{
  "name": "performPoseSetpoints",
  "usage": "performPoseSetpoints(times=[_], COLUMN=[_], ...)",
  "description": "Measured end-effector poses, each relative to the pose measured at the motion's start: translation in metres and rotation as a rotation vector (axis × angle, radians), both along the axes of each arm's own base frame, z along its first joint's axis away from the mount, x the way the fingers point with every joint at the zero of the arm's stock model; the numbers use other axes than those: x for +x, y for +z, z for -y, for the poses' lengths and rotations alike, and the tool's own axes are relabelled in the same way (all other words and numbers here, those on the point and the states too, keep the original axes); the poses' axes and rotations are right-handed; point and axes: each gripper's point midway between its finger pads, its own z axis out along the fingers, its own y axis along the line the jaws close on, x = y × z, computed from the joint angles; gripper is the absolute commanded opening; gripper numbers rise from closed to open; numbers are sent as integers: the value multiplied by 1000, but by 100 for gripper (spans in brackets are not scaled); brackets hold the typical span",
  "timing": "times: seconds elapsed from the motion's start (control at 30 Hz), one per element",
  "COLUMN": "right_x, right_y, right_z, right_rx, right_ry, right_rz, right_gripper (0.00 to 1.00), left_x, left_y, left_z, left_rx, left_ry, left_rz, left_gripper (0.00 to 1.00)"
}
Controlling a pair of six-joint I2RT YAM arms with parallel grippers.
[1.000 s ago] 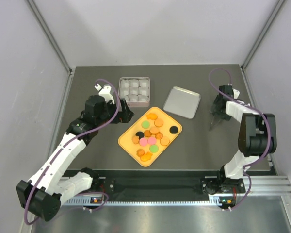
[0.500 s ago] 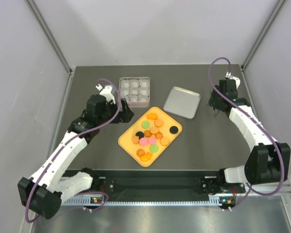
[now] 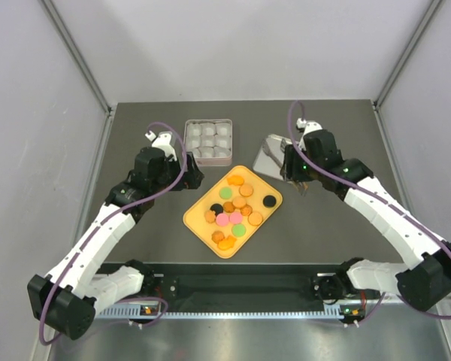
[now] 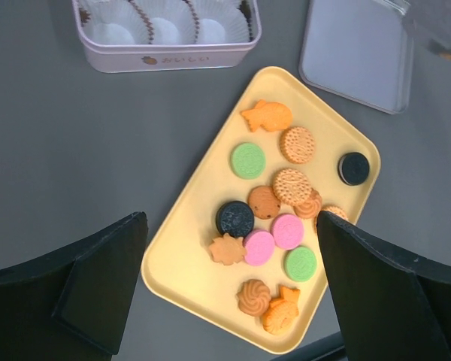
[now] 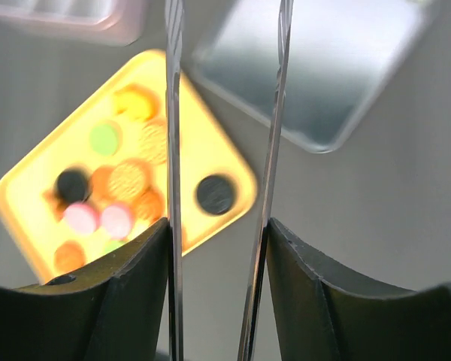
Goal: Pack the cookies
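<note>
The cookies point(image 3: 233, 209) lie on a yellow tray point(image 3: 198, 218) mid-table: orange, pink, green and black discs, with one black cookie point(image 3: 270, 201) alone at the right corner. In the left wrist view the cookies point(image 4: 274, 214) sit below my left gripper point(image 4: 231, 219), which is wide open, empty and hovering beside the tray. My right gripper point(image 3: 299, 179) holds thin metal tongs point(image 5: 173, 150) with parted blades, near the lone black cookie point(image 5: 216, 194). My left gripper point(image 3: 190, 176) hangs by the tray's upper-left side.
An open tin point(image 3: 208, 141) with white paper cups stands behind the tray and also shows in the left wrist view point(image 4: 165, 56). Its grey lid point(image 3: 270, 154) lies to the right, partly under my right arm. The lid also shows in both wrist views point(image 4: 357, 53) point(image 5: 323, 68).
My right arm has swung left from the table's right side to over the lid, near the tray's right corner. The left arm has barely moved.
</note>
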Motion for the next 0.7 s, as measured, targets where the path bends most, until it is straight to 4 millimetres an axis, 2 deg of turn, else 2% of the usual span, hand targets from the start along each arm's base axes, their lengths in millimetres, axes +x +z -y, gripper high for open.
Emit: performPoseSetpoints(times=[0.17,0.33,0.43,0.7], right_x=[-34,-80,-99,-127], right_y=[2,-6,-12,-28], right_z=[-43,-86,-102,-134], right_rx=[40,30,14,-42], right_ry=[182,377,455,571], right_rz=[-36,-91,-119,-156], right_gripper=[49,48,45,43], left_x=[4,14,18,21], left_y=[-2,16,26,53], left_z=[-16,-30,-35,-45], left_rx=[48,50,43,17], left_ry=[83,169,201,238], left_rz=[-4,34,55,109], left_gripper=[99,99,99,99])
